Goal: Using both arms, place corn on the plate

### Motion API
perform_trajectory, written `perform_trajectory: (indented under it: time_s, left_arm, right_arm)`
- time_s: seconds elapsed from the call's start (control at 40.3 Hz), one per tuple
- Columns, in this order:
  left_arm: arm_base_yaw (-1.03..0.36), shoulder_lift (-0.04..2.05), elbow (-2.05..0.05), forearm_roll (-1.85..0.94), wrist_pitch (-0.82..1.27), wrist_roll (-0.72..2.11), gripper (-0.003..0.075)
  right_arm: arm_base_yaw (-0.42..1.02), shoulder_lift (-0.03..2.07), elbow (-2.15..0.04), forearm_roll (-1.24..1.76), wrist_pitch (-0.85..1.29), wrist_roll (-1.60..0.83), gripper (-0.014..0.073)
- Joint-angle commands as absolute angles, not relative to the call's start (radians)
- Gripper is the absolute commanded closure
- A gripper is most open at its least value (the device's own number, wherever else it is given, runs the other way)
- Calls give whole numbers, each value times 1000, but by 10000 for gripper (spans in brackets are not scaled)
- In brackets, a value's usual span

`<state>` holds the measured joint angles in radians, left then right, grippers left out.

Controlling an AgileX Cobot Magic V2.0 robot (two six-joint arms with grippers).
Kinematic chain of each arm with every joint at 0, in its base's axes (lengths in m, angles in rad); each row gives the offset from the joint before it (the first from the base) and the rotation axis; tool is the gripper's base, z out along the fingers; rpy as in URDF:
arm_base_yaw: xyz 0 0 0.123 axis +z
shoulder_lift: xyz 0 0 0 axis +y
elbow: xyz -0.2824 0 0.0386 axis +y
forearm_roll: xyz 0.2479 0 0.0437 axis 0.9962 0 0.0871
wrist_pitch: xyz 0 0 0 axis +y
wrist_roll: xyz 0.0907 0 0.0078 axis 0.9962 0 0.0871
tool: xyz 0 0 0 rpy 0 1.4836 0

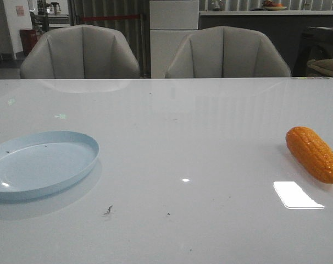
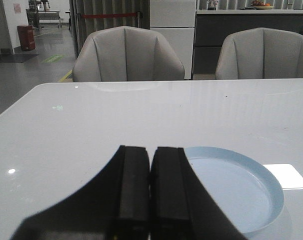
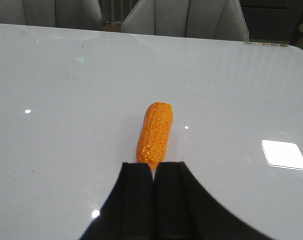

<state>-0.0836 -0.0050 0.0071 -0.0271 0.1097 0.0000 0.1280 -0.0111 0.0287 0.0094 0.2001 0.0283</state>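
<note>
Start of task, nothing grasped yet. Corn (image 1: 314,154) lies on its side on the white counter (image 1: 183,126) at the far right, well apart from the plate (image 1: 39,163), which sits empty at the left edge of the front view. Right gripper (image 3: 153,175) hangs just short of the cob's near end, its fingers (image 3: 136,200) pressed together, holding nothing; the cob's length runs roughly in line with it. Left gripper (image 2: 150,170) hangs near the plate's rim, fingers (image 2: 131,185) also together, empty. Neither arm shows in the front view. Step in hand looks like the approach to the corn. Next move likely: right fingers need to spread, then come down across the cob's middle, probably turned to span its width. Glossy rounded surface may roll or slip, so centred grip matters. A handover to the left arm looks needed, given the gap to the plate.
</note>
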Motion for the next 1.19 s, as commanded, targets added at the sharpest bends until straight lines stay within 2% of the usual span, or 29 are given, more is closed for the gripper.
perform_trajectory:
  time_s: [0.0,0.248,0.421,0.57,0.744,0.992,1.165]
  left_arm:
    - [-81,0,8,-34,23,-14,622]
    - [-81,0,8,-34,-78,-14,622]
    - [-81,0,5,-34,-249,-14,622]
    - [-81,0,-61,-34,-265,-14,622]
    - [-81,26,-217,-17,-255,-14,622]
    - [-81,259,-478,117,-255,-14,622]
    - [-81,445,-561,125,-273,-14,622]
  right_arm:
    - [124,-33,12,6,111,26,567]
    - [124,-33,12,6,52,26,567]
    - [124,-33,12,7,-134,26,567]
    - [126,-33,-2,30,-313,36,567]
    - [128,-8,-181,54,-202,36,565]
    - [128,262,-496,54,-108,36,565]
    - [128,493,-563,55,-111,36,565]
